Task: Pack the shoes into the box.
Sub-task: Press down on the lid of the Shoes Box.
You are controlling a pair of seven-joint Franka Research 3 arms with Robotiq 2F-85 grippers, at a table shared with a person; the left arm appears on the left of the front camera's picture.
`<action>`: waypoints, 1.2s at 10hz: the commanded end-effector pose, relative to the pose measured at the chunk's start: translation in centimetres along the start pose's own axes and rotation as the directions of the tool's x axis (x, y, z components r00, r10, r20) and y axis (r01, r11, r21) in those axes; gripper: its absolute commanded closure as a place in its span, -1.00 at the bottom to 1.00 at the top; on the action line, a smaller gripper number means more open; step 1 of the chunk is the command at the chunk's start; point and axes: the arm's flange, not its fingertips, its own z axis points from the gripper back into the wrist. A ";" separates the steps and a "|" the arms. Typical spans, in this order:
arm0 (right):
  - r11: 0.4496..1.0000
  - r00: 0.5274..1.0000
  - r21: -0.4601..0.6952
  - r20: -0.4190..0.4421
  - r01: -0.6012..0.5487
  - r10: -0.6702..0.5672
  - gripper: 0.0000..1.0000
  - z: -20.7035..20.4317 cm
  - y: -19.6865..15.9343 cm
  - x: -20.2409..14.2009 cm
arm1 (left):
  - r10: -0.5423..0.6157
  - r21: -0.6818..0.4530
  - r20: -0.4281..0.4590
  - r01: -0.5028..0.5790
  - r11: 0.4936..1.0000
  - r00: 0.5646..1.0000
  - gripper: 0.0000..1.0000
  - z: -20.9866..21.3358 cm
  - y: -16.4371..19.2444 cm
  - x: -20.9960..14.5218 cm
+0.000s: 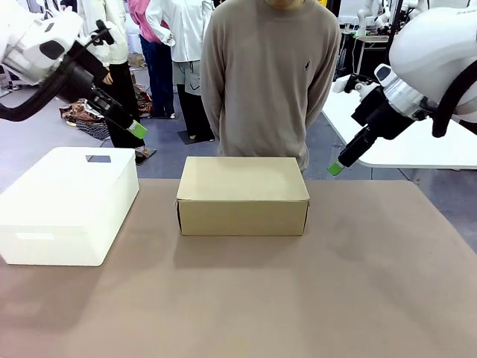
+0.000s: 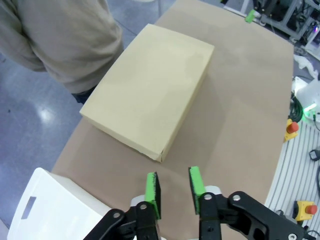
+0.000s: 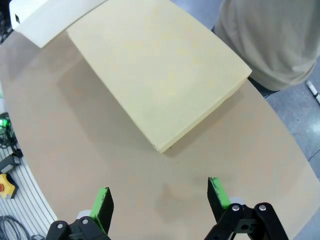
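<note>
The brown cardboard box (image 1: 242,190) stands in the middle of the table with its lid down flat; it also lies ahead in the left wrist view (image 2: 150,95) and the right wrist view (image 3: 155,70). The shoes are out of view. My left gripper (image 1: 136,128) hangs high at the far left, above the table's far edge. Its green pads (image 2: 152,187) stand a narrow gap apart with nothing between them. My right gripper (image 1: 335,168) hovers at the far right, above the table's far corner. Its jaws are wide open (image 3: 160,200) and empty.
A white rounded plastic box (image 1: 63,201) sits on the table's left side, close to the cardboard box. A person (image 1: 268,74) in a beige sweater stands right behind the far edge, arms behind the back. A white table (image 1: 417,142) lies beyond my right arm.
</note>
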 end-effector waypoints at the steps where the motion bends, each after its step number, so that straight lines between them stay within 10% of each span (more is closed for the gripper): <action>1: 0.999 0.999 -0.029 -0.028 0.014 -0.015 -1.00 0.3 1.3 -0.5 | -0.012 0.028 -0.018 0.012 1.000 1.000 1.00 -2.2 0.2 0.0; 12: 0.998 1.000 -0.059 -0.001 -0.001 0.001 -1.00 1.2 1.6 -0.4 | 0.029 -0.010 -0.033 -0.029 1.000 0.999 1.00 -4.8 0.0 1.5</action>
